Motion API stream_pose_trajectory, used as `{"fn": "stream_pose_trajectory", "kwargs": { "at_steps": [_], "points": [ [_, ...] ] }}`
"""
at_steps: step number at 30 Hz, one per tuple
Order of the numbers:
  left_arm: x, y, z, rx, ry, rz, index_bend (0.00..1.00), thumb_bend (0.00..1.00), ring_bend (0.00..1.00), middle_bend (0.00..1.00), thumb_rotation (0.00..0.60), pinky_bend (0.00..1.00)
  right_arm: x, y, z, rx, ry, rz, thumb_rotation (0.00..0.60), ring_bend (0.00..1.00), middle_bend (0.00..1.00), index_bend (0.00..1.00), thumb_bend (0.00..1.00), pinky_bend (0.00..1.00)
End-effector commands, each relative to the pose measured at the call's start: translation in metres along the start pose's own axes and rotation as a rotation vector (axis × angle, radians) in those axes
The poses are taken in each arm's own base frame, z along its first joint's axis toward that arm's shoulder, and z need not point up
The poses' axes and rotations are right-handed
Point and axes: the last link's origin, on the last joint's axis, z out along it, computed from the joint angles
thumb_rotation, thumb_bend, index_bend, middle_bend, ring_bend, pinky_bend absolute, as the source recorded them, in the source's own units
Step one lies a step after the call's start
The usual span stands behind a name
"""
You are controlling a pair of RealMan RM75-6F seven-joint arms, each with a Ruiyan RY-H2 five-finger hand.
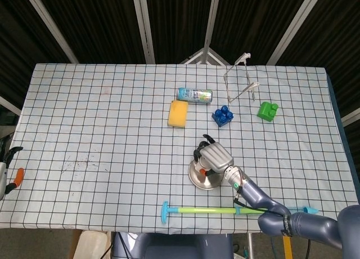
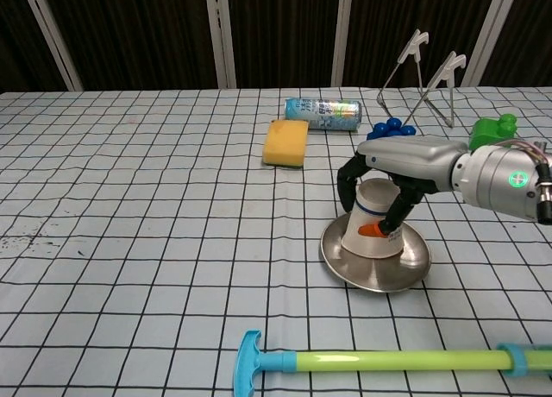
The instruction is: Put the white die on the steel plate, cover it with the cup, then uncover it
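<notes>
**On the steel plate, my right hand holds the cup**

On the near right of the checked table, my right hand (image 2: 385,183) arches over the upturned cup (image 2: 373,231), dark fingers (image 2: 348,180) wrapped down its sides and clamped on it. The cup is a white paper cone with a thin blue band, mouth down, tilted a little, standing inside the steel plate (image 2: 412,269) (a shallow, shiny round dish). The white die is hidden; I cannot tell whether it sits under the cup.

Beyond the plate lie a blue studded brick (image 1: 223,115), a green one (image 1: 267,110), a soft yellow sponge (image 2: 285,143), a printed can on its side (image 2: 323,114) and a bent wire rack (image 2: 424,79). Near my edge stretches a long green-and-teal plastic rod (image 2: 379,362).

My left hand (image 1: 7,172) shows only at the far left edge of the head view; it is open and empty.
</notes>
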Motion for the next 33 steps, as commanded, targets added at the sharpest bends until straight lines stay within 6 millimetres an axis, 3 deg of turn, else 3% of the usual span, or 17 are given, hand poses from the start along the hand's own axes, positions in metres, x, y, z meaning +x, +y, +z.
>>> {"fn": "stream_pose_trajectory", "kwargs": {
  "at_steps": [1, 10, 17, 27, 29, 33],
  "points": [
    [-0.001, 0.002, 0.0, -0.006, -0.003, 0.003, 0.23, 0.6, 0.0, 0.0, 0.6, 0.03, 0.0, 0.01, -0.004, -0.022, -0.002, 0.02, 0.6, 0.24, 0.48, 0.59, 0.36, 0.02],
    [-0.002, 0.002, 0.0, -0.002, -0.005, 0.006, 0.23, 0.6, 0.0, 0.0, 0.6, 0.03, 0.0, 0.026, -0.019, -0.048, 0.002, 0.027, 0.6, 0.24, 0.48, 0.59, 0.36, 0.02],
    [-0.003, 0.005, 0.0, -0.013, -0.012, 0.008, 0.23, 0.6, 0.0, 0.0, 0.6, 0.03, 0.002, 0.013, -0.029, 0.01, 0.008, 0.041, 0.6, 0.24, 0.48, 0.59, 0.36, 0.02],
    [-0.002, 0.003, 0.001, -0.009, -0.012, 0.002, 0.24, 0.6, 0.0, 0.0, 0.6, 0.03, 0.008, 0.003, -0.025, 0.039, 0.023, 0.044, 0.6, 0.24, 0.48, 0.59, 0.36, 0.02],
    [-0.002, 0.003, 0.001, -0.009, -0.013, 0.001, 0.24, 0.6, 0.0, 0.0, 0.6, 0.03, 0.007, 0.003, -0.025, 0.036, 0.02, 0.042, 0.6, 0.24, 0.48, 0.56, 0.36, 0.01],
    [-0.002, 0.003, 0.0, -0.008, -0.012, 0.002, 0.24, 0.6, 0.0, 0.0, 0.6, 0.03, 0.007, 0.011, -0.023, 0.011, 0.011, -0.022, 0.6, 0.21, 0.43, 0.4, 0.35, 0.0]
  ]
}}
